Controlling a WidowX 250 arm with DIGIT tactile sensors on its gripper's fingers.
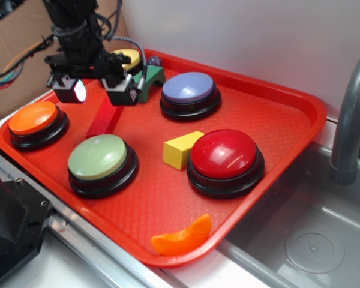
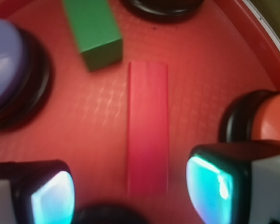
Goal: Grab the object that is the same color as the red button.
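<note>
Here the open tool (image 2: 130,193) straddles the flat, matte red block (image 2: 148,128).

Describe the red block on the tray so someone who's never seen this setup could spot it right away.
Start at the red tray beside the sink, then find the orange button at its left end. Just right of that button, under the open pincer, lies the red block, flat on the tray. It is long, narrow and matte, unlike the green arch block and the yellow wedge block.
</note>
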